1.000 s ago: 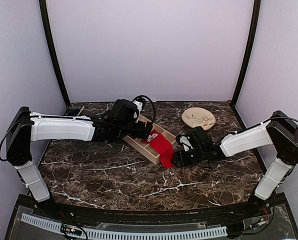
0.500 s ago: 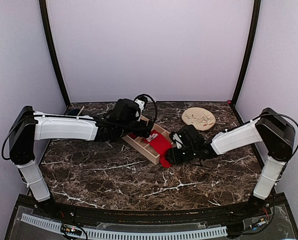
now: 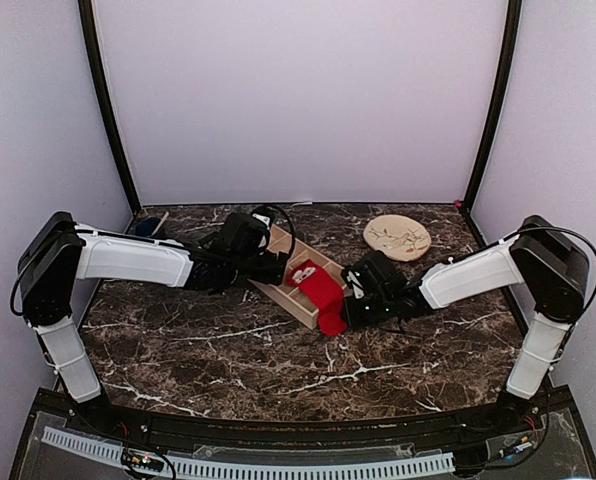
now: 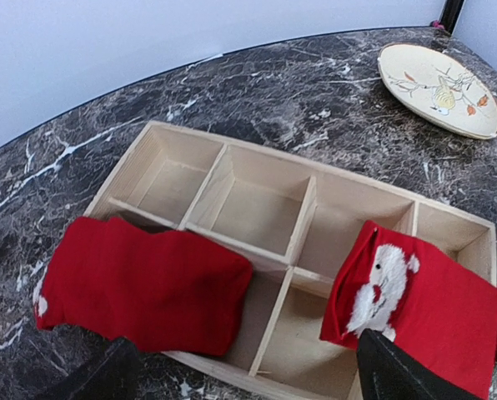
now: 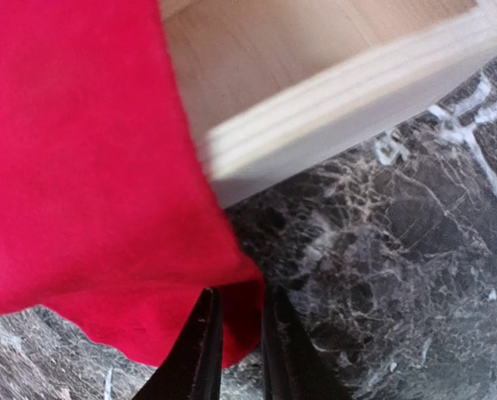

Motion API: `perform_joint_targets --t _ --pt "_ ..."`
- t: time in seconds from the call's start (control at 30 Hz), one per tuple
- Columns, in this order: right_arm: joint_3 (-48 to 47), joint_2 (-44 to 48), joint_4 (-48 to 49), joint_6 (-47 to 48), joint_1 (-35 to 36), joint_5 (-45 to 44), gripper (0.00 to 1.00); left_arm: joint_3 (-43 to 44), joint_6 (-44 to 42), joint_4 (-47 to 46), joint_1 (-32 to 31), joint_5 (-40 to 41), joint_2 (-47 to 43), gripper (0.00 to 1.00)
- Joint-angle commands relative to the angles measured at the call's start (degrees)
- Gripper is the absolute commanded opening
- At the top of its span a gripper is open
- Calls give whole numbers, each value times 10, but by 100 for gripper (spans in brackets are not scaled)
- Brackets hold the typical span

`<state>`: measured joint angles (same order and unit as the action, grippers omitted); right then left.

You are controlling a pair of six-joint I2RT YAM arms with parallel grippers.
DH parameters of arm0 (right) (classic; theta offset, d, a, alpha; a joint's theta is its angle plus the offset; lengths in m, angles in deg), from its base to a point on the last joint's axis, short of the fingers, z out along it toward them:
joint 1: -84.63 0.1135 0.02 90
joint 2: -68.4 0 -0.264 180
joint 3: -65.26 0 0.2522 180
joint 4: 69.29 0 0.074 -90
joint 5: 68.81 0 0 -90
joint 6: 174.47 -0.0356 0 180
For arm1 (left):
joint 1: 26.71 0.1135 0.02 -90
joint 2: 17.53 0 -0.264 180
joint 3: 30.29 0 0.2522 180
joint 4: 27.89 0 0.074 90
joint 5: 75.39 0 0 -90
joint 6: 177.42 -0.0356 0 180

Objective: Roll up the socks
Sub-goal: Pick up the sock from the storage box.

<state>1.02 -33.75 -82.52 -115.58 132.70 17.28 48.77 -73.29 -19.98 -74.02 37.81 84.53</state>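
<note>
Two red socks lay draped over a wooden tray point(image 4: 257, 143) on the dark marble table point(image 3: 228, 350). The patched sock point(image 4: 432, 300), showing a white furry figure, covered the tray's end nearest the right arm and hung down over that end wall. The right gripper point(image 5: 238, 337) sat low by the tabletop, its fingers pressed nearly together on the hanging hem of that sock, with the tray's corner wall just beside them. The other sock point(image 4: 140, 283) sprawled over the opposite near corner, spilling across the rim toward the marble. The left gripper point(image 4: 244, 358) hovered above the tray between the two socks, its fingers spread wide and holding nothing. A decorated plate point(image 4: 439, 77) lay well apart beyond the tray. A dark blue object point(image 3: 150, 225), perhaps a tool, sat at the table's far left corner, too small to identify.
</note>
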Motion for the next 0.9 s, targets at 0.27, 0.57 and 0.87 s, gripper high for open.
perform_joint_targets --t 0.27,0.57,0.87 --pt "-3 24 -101 19 10 12 0 -48 63 32 3 3 -21 93" --pt "3 87 -145 38 26 24 0 -53 67 45 3 4 -36 93" --pt "6 153 -179 41 42 38 4 -58 73 52 3 0 -54 93"
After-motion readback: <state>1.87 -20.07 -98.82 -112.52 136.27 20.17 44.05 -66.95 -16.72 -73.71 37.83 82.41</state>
